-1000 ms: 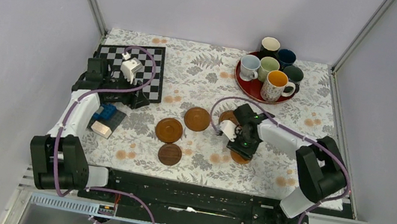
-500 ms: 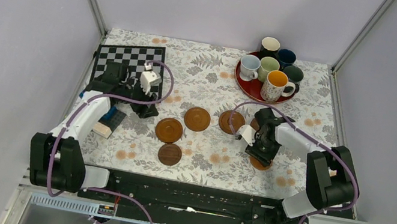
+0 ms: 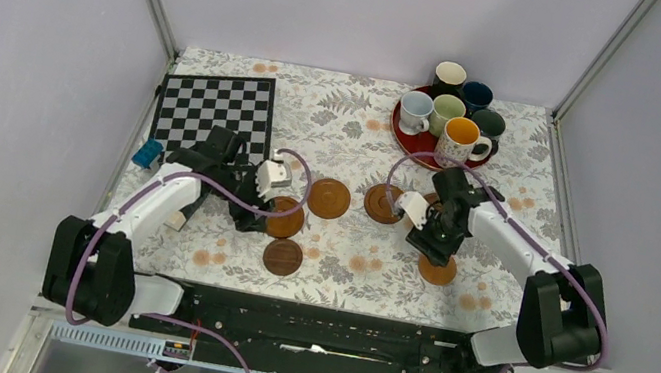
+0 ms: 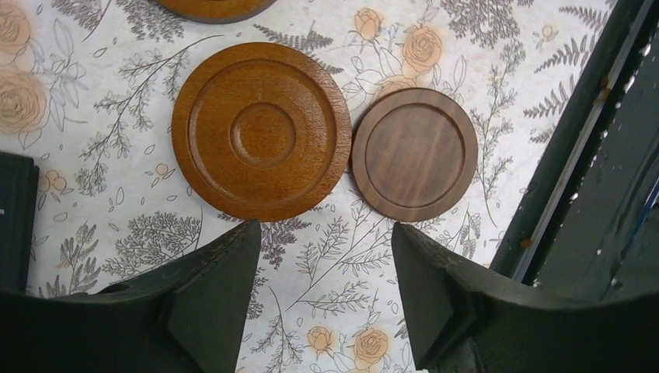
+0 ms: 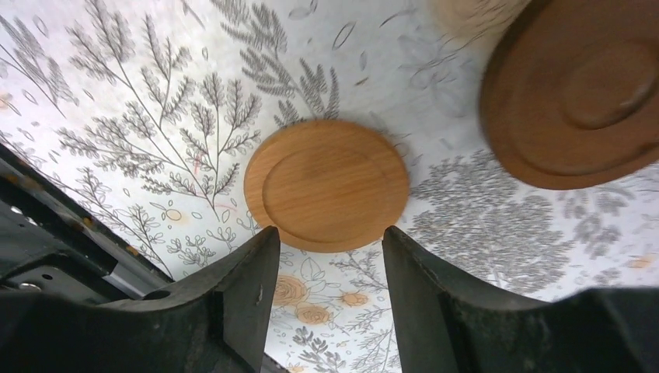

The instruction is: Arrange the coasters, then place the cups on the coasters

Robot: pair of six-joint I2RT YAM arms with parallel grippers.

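On the floral tablecloth (image 3: 356, 130) the red tray (image 3: 411, 147) at upper right carries all six mugs (image 3: 459, 137), so the work is judged to be coaster arranging only. Within the last second the left arm (image 3: 151, 202) swung off the chessboard (image 3: 208, 105) to mid-frame, and the right arm (image 3: 510, 242) slid rightward, leaving a light coaster (image 3: 437, 270) flat at lower centre-right. Both arms reach inward, elbows bent: the left gripper (image 4: 326, 233) gapes empty short of a ringed coaster (image 4: 262, 130) and the darker coaster (image 4: 414, 153) just beside it, while the right gripper (image 5: 326, 237), likewise released, hovers by the light one
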